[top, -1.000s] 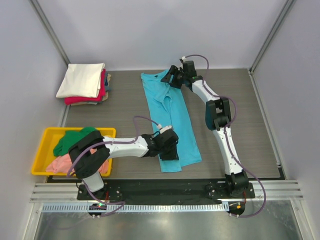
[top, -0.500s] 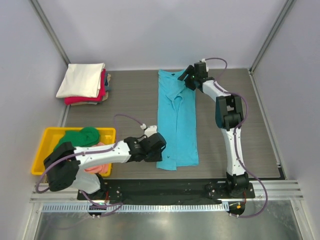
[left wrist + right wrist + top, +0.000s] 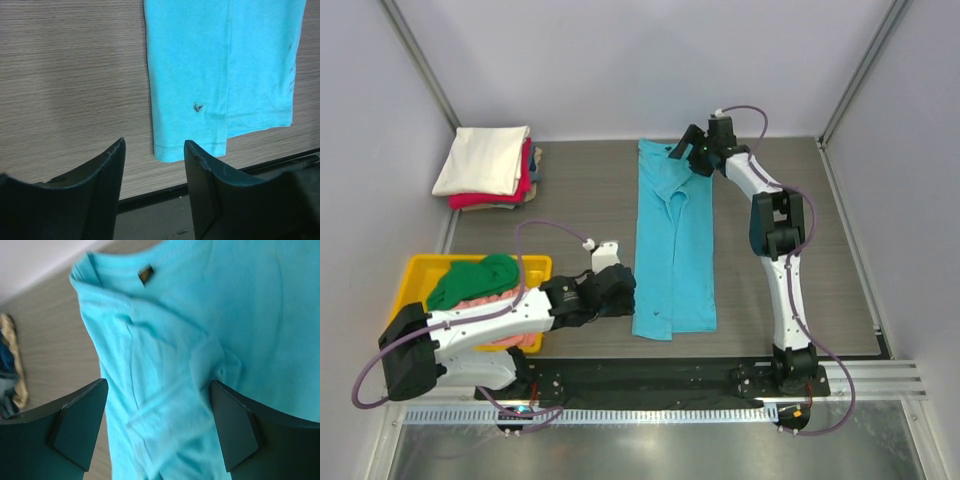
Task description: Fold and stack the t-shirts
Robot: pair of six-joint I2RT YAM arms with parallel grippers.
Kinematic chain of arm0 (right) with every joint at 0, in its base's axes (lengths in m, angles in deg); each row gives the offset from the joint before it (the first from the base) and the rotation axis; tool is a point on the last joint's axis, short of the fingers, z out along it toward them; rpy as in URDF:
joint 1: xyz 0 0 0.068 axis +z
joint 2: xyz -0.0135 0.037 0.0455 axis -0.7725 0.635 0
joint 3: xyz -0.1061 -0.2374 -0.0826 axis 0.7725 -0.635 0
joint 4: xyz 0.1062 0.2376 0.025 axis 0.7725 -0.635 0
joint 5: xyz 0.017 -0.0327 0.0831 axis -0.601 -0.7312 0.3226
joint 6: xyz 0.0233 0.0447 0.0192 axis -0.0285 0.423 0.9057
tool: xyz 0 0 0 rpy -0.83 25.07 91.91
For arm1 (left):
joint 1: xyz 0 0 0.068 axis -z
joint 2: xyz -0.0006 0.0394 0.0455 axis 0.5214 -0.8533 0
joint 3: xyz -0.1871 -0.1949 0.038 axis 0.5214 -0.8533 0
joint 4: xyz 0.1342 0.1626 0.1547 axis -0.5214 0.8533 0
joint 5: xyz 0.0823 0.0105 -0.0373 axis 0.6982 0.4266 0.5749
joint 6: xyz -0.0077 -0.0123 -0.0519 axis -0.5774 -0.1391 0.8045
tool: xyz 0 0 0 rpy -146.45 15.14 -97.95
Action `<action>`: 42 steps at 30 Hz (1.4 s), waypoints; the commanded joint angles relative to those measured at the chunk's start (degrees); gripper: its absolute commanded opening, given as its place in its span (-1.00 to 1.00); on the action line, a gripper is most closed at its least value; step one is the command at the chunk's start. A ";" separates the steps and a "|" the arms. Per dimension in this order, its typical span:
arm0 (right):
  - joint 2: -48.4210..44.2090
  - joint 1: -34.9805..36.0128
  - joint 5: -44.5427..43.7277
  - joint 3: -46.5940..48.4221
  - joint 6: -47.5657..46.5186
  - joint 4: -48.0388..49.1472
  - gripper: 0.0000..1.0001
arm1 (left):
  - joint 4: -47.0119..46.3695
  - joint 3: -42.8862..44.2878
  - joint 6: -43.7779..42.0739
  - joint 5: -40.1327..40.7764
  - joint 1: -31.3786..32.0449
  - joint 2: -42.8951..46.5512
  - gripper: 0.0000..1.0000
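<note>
turquoise t-shirt (image 3: 672, 250) folded lengthwise, flat on table (image 3: 570, 200)

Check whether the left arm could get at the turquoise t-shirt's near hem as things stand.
Probably yes: the left gripper hangs open right beside the turquoise t-shirt's near hem, with nothing standing between them.

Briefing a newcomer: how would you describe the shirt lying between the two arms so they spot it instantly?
On the grey table, look down the middle. There lies a turquoise t-shirt, folded into a long strip. It alone lies flat: the folded stack sits far left, loose shirts bunch in the yellow tray.
</note>
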 commanded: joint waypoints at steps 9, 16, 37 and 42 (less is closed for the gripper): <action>-54.01 0.47 -20.32 -52.12 -5.42 -8.25 0.79 | -15.68 -11.62 -0.78 -5.27 0.15 5.01 0.37; -81.52 1.35 -15.23 -89.55 1.96 -8.07 0.79 | -21.39 -17.07 -0.61 -8.87 0.15 5.80 0.35; -105.46 20.67 -9.60 -112.46 21.04 -11.06 0.26 | -31.59 -21.65 4.40 -13.89 0.15 0.70 0.31; -103.53 21.12 -10.66 -114.83 22.01 -7.90 -0.10 | -33.25 -22.35 5.02 -14.41 0.15 -0.88 0.21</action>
